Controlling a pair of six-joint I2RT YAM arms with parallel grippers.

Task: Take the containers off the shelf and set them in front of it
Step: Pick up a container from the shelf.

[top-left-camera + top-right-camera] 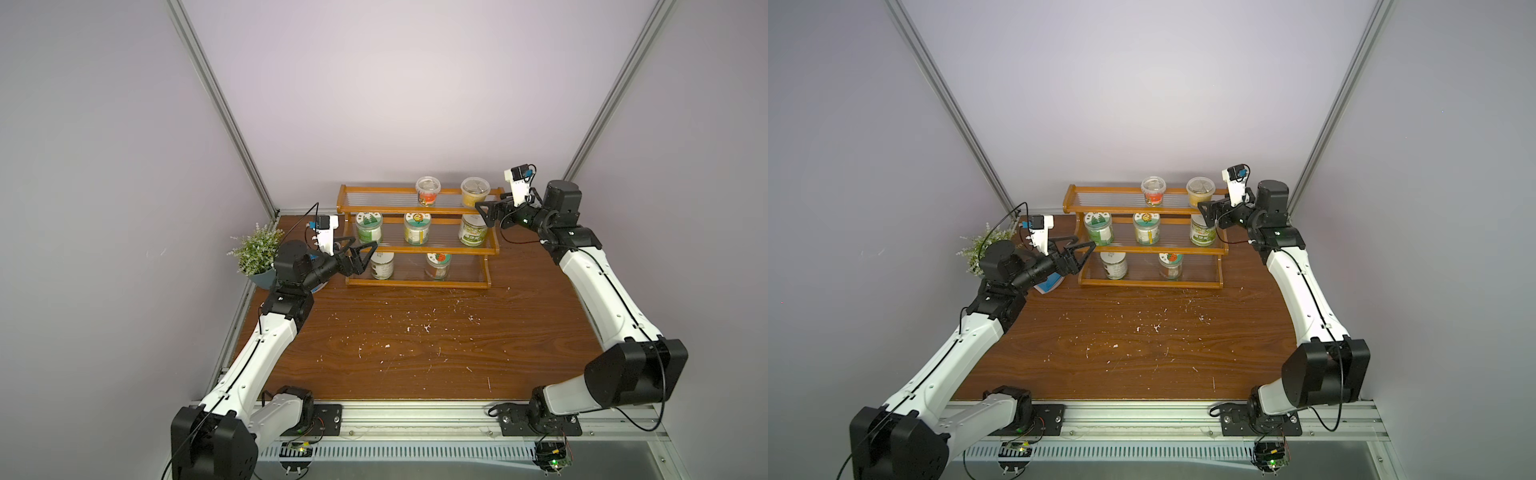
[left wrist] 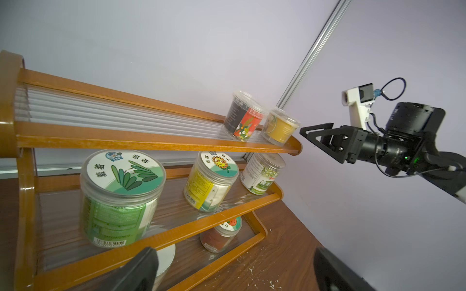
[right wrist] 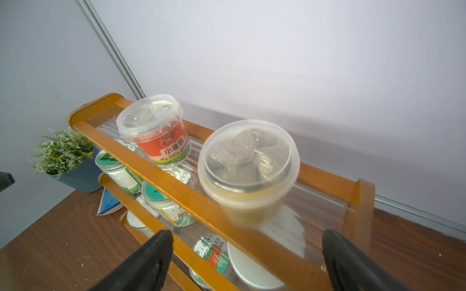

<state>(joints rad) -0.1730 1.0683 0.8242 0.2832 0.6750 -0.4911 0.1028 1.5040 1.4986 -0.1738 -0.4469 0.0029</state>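
At the left end of the shelf, the left arm reaches forward, the left claw spread wide and empty, just short of the green-lidded jar on the middle tier. The right arm stretches toward the top tier. The yellow cup stands just beside the right claw, which is equally wide and grips nothing. All seven containers stand on the shelf.

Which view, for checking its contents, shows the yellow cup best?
Right wrist view: the yellow cup is close, brown lumps visible through its clear lid. Both top views show it small on the shelf; left wrist shows its side.
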